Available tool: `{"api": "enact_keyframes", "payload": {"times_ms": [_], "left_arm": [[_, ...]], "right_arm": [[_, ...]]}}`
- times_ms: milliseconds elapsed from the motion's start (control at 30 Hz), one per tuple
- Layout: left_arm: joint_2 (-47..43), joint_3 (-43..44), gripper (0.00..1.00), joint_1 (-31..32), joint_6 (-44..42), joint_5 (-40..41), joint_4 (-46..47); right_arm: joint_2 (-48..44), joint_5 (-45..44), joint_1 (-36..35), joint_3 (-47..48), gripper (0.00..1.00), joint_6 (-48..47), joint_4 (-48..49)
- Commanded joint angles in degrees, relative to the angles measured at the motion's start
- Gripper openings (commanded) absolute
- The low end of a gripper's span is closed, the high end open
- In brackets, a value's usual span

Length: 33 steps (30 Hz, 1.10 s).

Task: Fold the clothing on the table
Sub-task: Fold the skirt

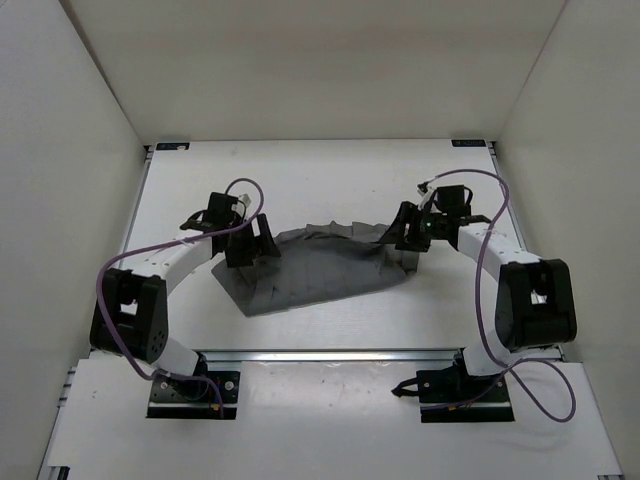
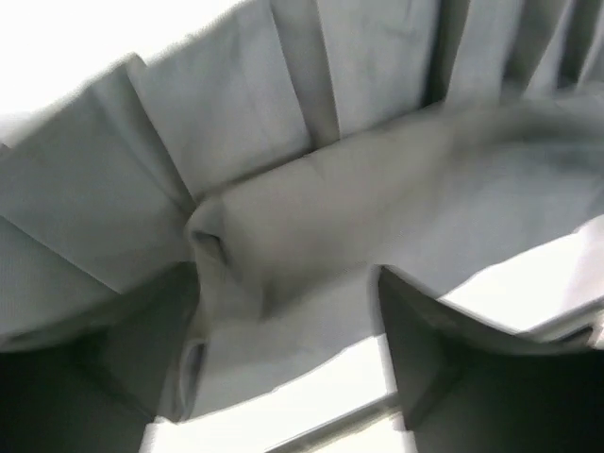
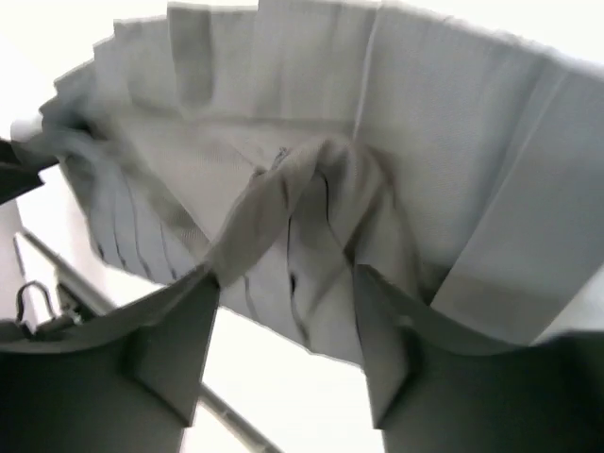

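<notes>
— Left gripper [image 2: 288,311]: what is it doing?

— Its jaws stand apart, down at the left end of the grey clothing [image 1: 320,270]. In its wrist view the dark fingers [image 2: 85,396] sit either side of a soft fold. The cloth lies in the gap rather than clamped (the view is blurred, so I can't say whether a pad brushes it).

— And the right gripper [image 3: 283,311]?

— Parted as well, at the garment's right end. A raised ridge of fabric runs up between its two fingers [image 3: 160,363], and pleats fan out beyond them.

— Where does the garment lie overall?

— Around the middle of the table [image 1: 330,180], stretched between the two grippers. Its near-left part lies flat. The far edge and the right end are rumpled into ridges.

— Anything around it, or in the way?

— Purple cables, mostly. The left cable [image 1: 120,268] loops from the left wrist round that arm's elbow. The right cable [image 1: 495,300] arcs over the right forearm (both hang apart from the cloth). The bulky black elbow joints stand outside the garment, toward the white walls [image 1: 60,150]. A metal rail [image 1: 330,355] crosses the table near the garment's near hem. The black base plates [image 1: 193,395] are bolted on the near side of it.
</notes>
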<state>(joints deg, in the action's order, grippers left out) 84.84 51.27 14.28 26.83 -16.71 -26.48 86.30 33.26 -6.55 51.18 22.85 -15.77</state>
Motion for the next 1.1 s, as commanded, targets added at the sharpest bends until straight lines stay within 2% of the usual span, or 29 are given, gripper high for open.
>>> {"api": "enact_keyframes", "payload": {"times_ms": [0,133,300,367,400,433,467,500,533,567,733,833,1067], "left_arm": [[0.5,3.9,0.98,-1.3,-1.7,0.6,2.3],[-1.2,6.3,0.98,-3.3,-2.0,1.9,2.9],[-7.0,4.8,0.96,-0.1,-2.6,4.7,4.0],[-8.4,2.9,0.88,1.8,-2.3,5.2,4.3],[-9.2,0.8,0.8,2.2,-2.1,5.0,4.2],[-9.7,-0.7,0.65,3.5,-1.9,5.5,4.2],[-10.7,-2.5,0.45,4.9,-1.1,6.5,4.3],[-11.0,-3.8,0.35,5.3,-1.2,7.6,4.2],[-11.4,-5.0,0.15,6.3,-0.3,8.5,3.9],[-11.6,-6.4,0.01,6.3,0.4,9.1,3.4],[-11.8,-9.2,0.0,6.2,2.2,12.9,1.5],[-11.6,-9.9,0.0,6.2,2.8,14.3,1.6],[-11.6,-12.6,0.0,5.7,3.0,13.5,2.7]], "right_arm": [[2.2,-0.8,0.5,5.6,0.57,-3.5,2.8],[-1.4,-3.3,0.4,7.2,0.82,-3.0,5.8],[-4.2,-6.0,1.0,6.3,0.85,-7.6,2.6],[-3.5,-9.9,1.0,5.1,0.89,-9.7,-0.7],[-3.6,-10.2,2.1,4.4,0.89,-9.8,-2.1],[-3.6,-10.6,2.9,3.1,0.88,-9.9,-2.8],[-3.1,-10.4,3.8,1.8,0.89,-9.8,-3.3],[-2.9,-10.6,4.0,1.5,0.89,-9.8,-3.3],[-2.7,-11.6,4.3,0.2,0.89,-10.0,-3.7],[-2.7,-13.2,3.7,0.4,0.89,-9.9,-4.4],[0.7,-14.5,1.2,1.0,0.91,-11.7,-3.8],[3.1,-10.3,0.7,0.6,0.92,-11.3,-1.6],[7.7,-9.7,-1.9,2.5,0.98,-14.3,0.3]]}}
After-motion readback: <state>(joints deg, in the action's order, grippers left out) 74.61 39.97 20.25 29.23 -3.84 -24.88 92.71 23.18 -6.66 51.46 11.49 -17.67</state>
